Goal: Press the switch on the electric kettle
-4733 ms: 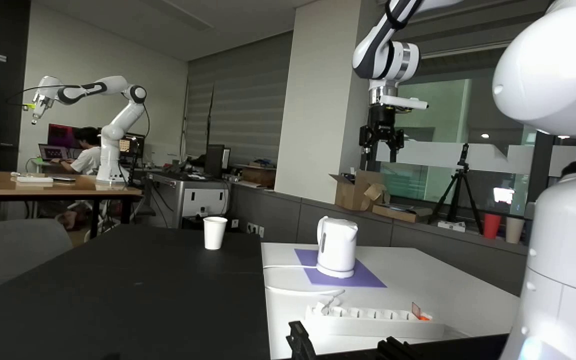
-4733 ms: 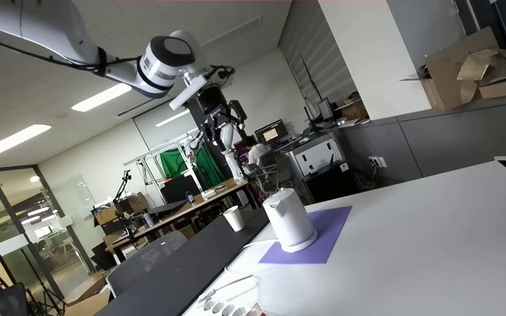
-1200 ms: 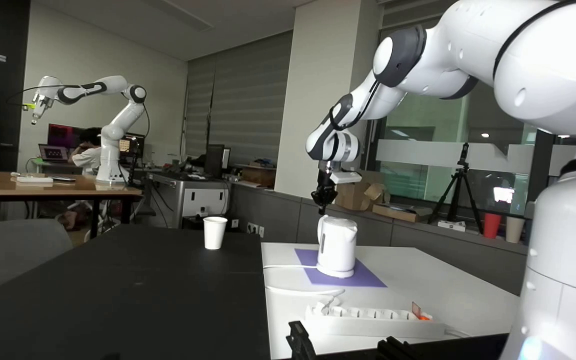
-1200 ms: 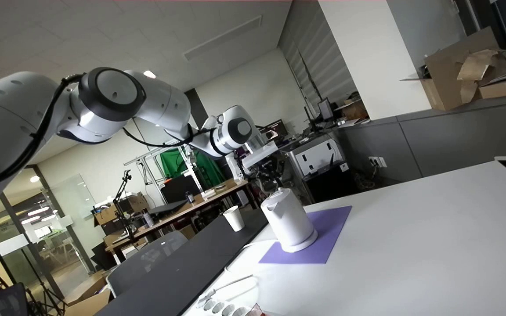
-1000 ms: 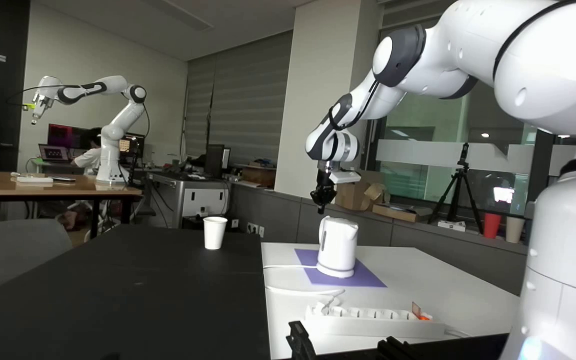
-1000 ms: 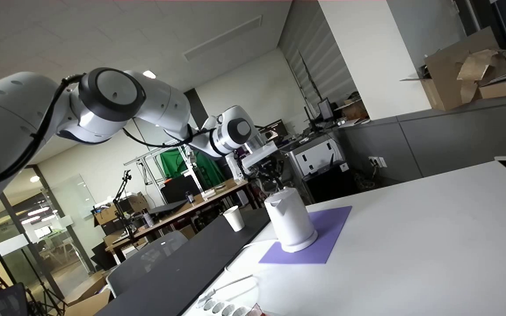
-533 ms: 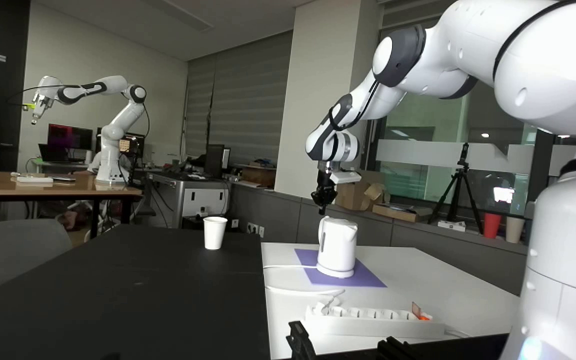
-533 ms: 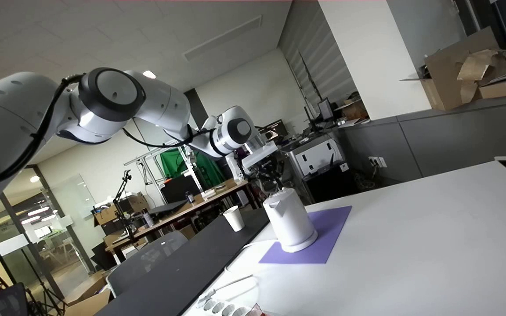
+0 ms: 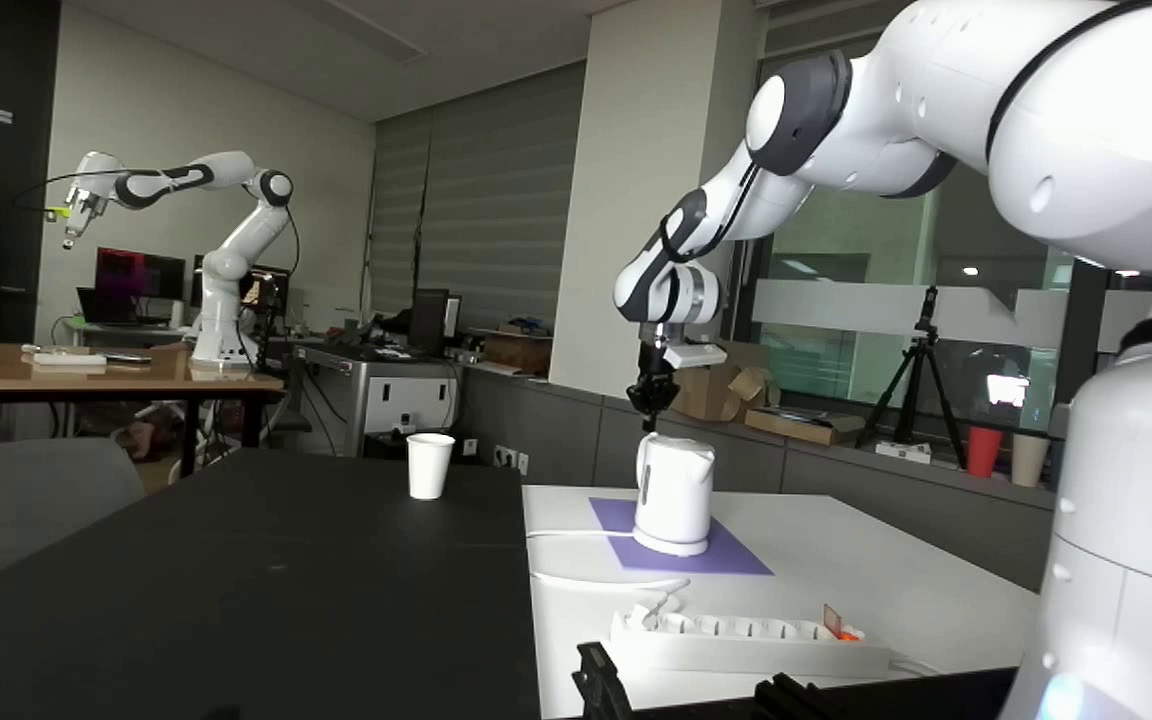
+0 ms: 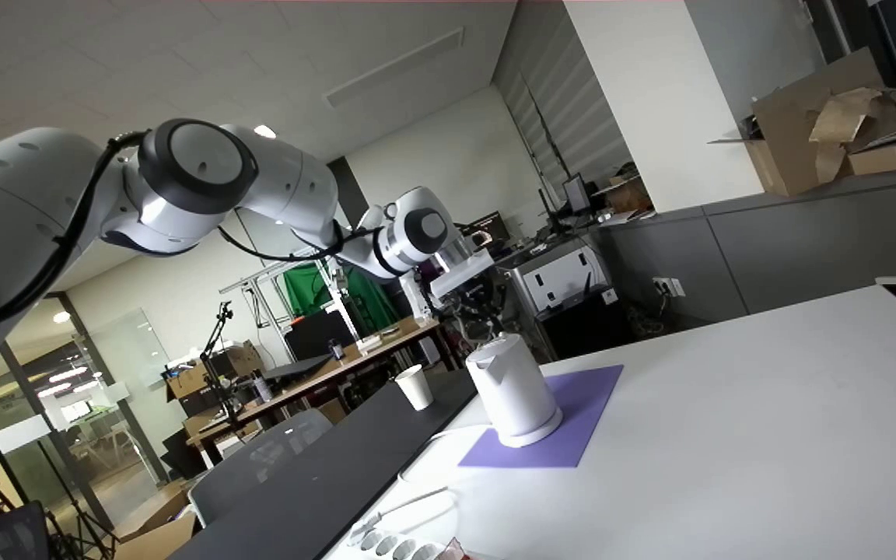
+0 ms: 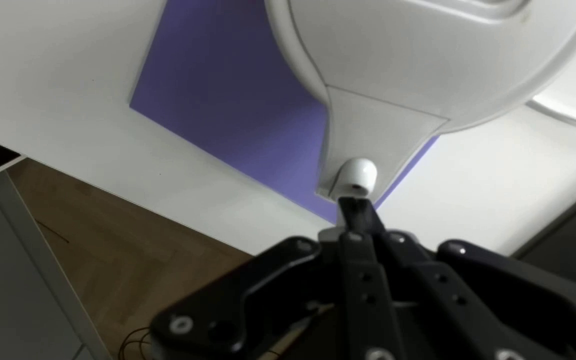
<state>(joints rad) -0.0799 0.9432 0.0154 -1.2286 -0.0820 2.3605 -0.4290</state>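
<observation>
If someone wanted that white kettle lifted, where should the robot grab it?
Probably by the handle, coming from its own side, opposite the spout. The handle sticks out narrow from the upright, rounded kettle, so the jaws, now shut, could open and close across it.

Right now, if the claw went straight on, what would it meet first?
Likely the switch on the white kettle: the claw points down at it, though whether they touch is unclear.
</observation>
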